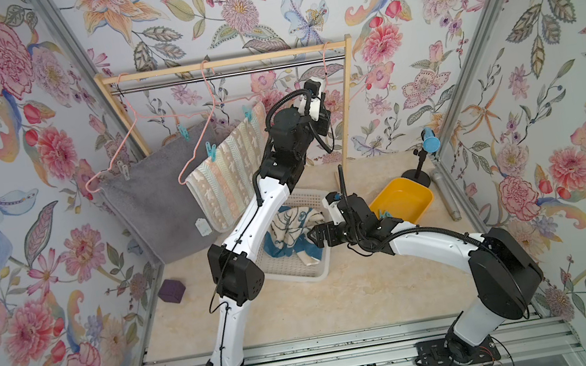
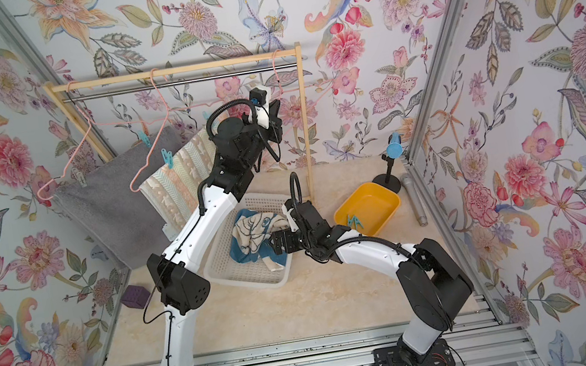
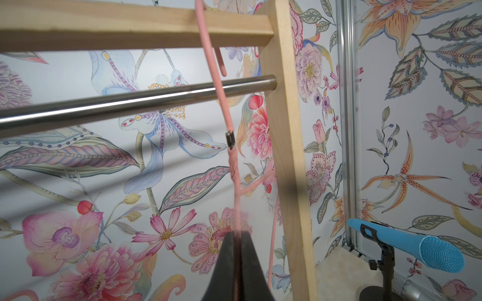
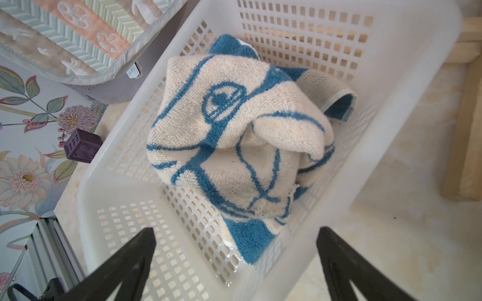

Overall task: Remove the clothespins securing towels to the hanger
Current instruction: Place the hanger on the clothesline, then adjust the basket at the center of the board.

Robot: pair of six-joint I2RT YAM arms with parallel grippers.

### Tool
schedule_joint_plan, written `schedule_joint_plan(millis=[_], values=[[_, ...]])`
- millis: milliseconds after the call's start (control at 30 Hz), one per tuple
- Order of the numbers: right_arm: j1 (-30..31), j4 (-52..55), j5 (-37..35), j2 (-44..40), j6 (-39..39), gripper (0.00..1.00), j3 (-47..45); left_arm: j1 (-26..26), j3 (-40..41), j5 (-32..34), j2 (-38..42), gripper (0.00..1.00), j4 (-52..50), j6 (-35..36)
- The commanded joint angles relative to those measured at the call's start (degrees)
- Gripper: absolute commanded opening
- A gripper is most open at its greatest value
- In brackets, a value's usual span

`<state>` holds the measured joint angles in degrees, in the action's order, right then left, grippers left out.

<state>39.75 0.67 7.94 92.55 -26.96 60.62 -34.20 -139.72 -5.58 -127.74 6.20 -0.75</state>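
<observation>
Wire of the bare pink hanger (image 3: 226, 112) is pinched between the closed fingers of the left gripper (image 3: 237, 234), which sits high beside the right-hand post of the wooden rack (image 3: 285, 135). Above the grip the wire crosses the steel rod (image 3: 117, 106) and hooks over the rack's top bar. Off to that gripper's left and lower, the striped towel (image 1: 229, 180) hangs from a second hanger, held by two teal clothespins (image 1: 212, 151), the nearer of them just beside the left arm's wrist in a top view. Farther the same way, the grey towel (image 1: 153, 214) hangs from a third hanger with one teal pin and a pale one along its top edge. The right gripper (image 4: 236, 232) stands wide open and holds nothing, low over the white basket (image 4: 391, 60). The blue-and-white towel (image 4: 234, 135) lies crumpled in that basket, directly under and ahead of its fingertips and apart from them. Behind this gripper, past its wrist, the yellow tray (image 1: 410, 193) holds loose clothespins (image 1: 384, 214). A blue microphone (image 3: 417, 247) on a stand sits below and to the right of the left gripper, beyond the rack post.
</observation>
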Motion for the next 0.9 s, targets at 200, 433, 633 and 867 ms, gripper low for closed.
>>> schedule_joint_plan(millis=[200, 433, 633, 867], values=[[0.2, 1.5, -0.4, -1.3, -0.1, 1.00, -1.9, -0.9, 1.2, 2.9, 7.2, 0.67, -2.9, 6.4], [0.2, -1.1, 1.6, 0.2, -0.7, 1.00, -2.6, -0.5, 9.8, 3.6, 20.5, 0.83, -5.2, 11.3], [0.3, -2.3, 3.7, 0.9, -0.7, 1.00, -2.7, 3.9, 20.4, 1.7, 34.4, 0.84, -6.9, 10.5], [1.6, -3.2, 6.1, 1.2, 0.0, 1.00, -2.2, 20.7, 32.1, -7.4, 47.6, 0.81, -8.9, 4.7]])
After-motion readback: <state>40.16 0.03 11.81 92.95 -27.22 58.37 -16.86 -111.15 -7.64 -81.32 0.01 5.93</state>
